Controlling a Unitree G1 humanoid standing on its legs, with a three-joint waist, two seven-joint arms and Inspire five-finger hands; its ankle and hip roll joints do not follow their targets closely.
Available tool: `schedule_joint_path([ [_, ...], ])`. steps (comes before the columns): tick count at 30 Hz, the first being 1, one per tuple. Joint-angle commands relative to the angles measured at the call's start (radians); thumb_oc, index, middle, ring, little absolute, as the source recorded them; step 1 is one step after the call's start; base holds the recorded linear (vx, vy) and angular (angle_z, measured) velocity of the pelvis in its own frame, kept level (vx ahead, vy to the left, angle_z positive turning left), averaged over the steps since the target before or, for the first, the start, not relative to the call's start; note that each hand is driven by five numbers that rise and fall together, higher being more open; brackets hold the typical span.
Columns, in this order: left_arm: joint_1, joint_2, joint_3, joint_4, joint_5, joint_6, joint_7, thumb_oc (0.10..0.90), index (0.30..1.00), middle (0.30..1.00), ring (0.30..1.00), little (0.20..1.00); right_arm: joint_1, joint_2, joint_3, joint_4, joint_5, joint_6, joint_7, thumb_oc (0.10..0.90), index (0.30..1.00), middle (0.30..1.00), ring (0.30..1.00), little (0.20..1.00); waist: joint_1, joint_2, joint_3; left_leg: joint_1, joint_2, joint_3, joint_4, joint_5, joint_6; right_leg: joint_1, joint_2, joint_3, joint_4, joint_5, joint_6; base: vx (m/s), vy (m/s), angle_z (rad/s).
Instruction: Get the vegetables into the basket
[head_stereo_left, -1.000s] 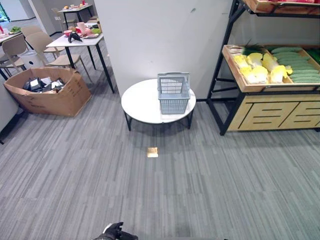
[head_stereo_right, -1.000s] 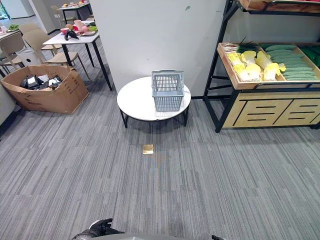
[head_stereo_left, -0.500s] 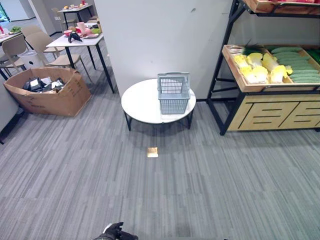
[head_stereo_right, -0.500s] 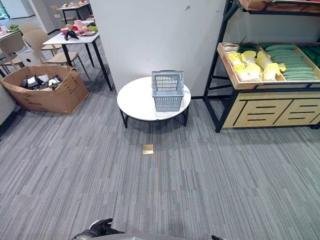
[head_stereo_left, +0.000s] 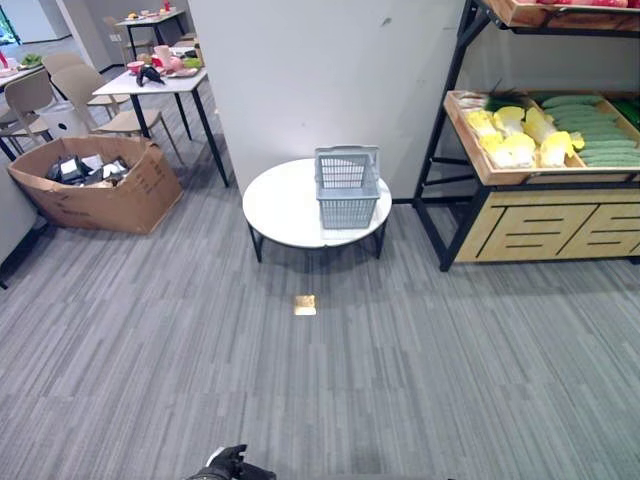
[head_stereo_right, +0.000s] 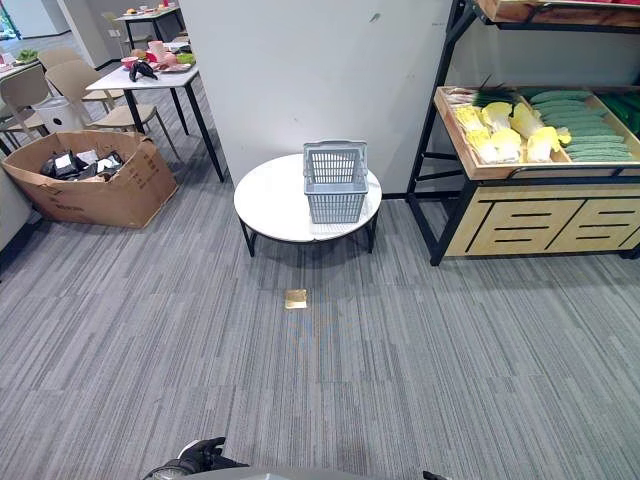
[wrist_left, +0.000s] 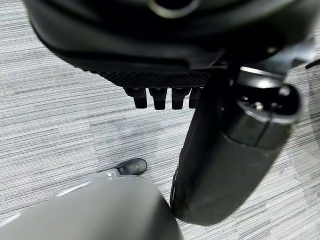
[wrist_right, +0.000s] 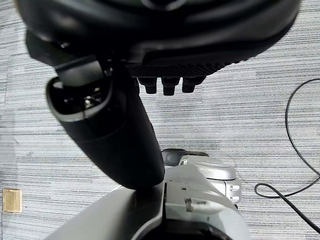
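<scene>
Left hand (head_stereo_left: 232, 466) low at the near edge of the head view, hanging over grey carpet; in its wrist view (wrist_left: 165, 95) the fingers are relaxed and the thumb sticks out, nothing held or touched. Right hand (wrist_right: 167, 82) the same: fingers loose, thumb out, empty, over carpet. Blue-grey basket (head_stereo_left: 347, 186) sits upright on the right part of the round white table (head_stereo_left: 285, 205), about midway between its near and far edges, well apart from both hands. Vegetables: yellow cabbages (head_stereo_left: 515, 135) and green cucumbers (head_stereo_left: 593, 128) lie in the wooden tray of the shelf rack (head_stereo_left: 470, 125), right of the table, far from both hands. Small brass floor plate (head_stereo_left: 305, 304) in the carpet just before the table.
</scene>
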Motion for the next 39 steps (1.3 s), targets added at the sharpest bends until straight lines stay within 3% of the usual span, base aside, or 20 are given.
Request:
schedule_joint_path([
  [1,-0.031,-0.04,-0.061,0.101,0.045,0.012,-0.013,0.9,1.0,1.0,1.0,1.0,-0.046,0.03,0.038,0.035,-0.015,-0.014,0.033,0.9,1.0,1.0,1.0,1.0,0.001,-0.014,0.016,0.008,0.016,0.004,0.001,-0.082,-0.045,0.024,-0.051,-0.046,0.005,-0.057,0.102,0.0,0.0,0.0],
  [18,-0.045,-0.027,-0.041,0.093,0.004,0.018,-0.015,0.9,1.0,1.0,1.0,1.0,-0.062,0.006,0.037,0.026,-0.008,-0.005,0.046,0.9,1.0,1.0,1.0,1.0,-0.004,-0.012,0.038,0.013,0.04,0.02,0.001,-0.072,-0.047,0.01,-0.029,-0.029,0.017,-0.068,0.071,0.03,-0.045,-0.02],
  [29,-0.053,-0.026,-0.04,0.074,-0.032,0.016,-0.012,0.9,1.0,1.0,1.0,1.0,-0.072,-0.01,0.034,0.025,-0.001,-0.003,0.048,0.9,1.0,1.0,1.0,1.0,-0.008,-0.005,0.058,-0.031,0.063,0.026,0.077,-0.081,-0.059,-0.036,-0.02,-0.019,0.077,-0.102,0.046,0.03,-0.068,-0.02],
  [34,-0.065,-0.03,-0.042,0.043,-0.063,0.005,-0.007,0.9,1.0,1.0,1.0,1.0,-0.084,-0.018,0.036,0.02,0.004,-0.007,0.048,0.9,1.0,1.0,1.0,1.0,-0.002,-0.01,0.09,-0.105,0.069,0.024,0.256,-0.057,-0.079,-0.042,-0.012,-0.013,0.1,-0.11,0.028,0.01,-0.105,0.0],
  [35,-0.065,-0.029,-0.048,0.011,-0.075,-0.004,-0.005,0.9,1.0,1.0,1.0,1.0,-0.081,-0.019,0.04,0.016,0.0,-0.009,0.047,0.9,1.0,1.0,1.0,1.0,0.01,-0.019,0.109,-0.165,0.07,0.011,0.378,-0.008,-0.078,-0.033,-0.01,-0.008,0.11,-0.117,0.018,0.02,-0.131,-0.04],
  [36,-0.065,-0.029,-0.048,0.011,-0.075,-0.004,-0.005,0.9,1.0,1.0,1.0,1.0,-0.08,-0.019,0.04,0.016,0.0,-0.009,0.047,0.9,1.0,1.0,1.0,1.0,0.009,-0.019,0.108,-0.167,0.07,0.01,0.38,-0.009,-0.078,-0.034,-0.01,-0.009,0.111,-0.117,0.018,0.03,-0.138,-0.06],
  [39,-0.07,-0.031,-0.055,-0.029,-0.109,-0.015,0.007,0.9,1.0,1.0,1.0,1.0,-0.083,-0.029,0.038,0.009,0.005,-0.014,0.037,0.9,1.0,1.0,1.0,1.0,0.028,-0.038,0.148,-0.29,0.047,-0.016,0.58,0.066,-0.065,-0.022,-0.016,-0.01,0.129,-0.124,0.0,0.02,-0.113,-0.09],
])
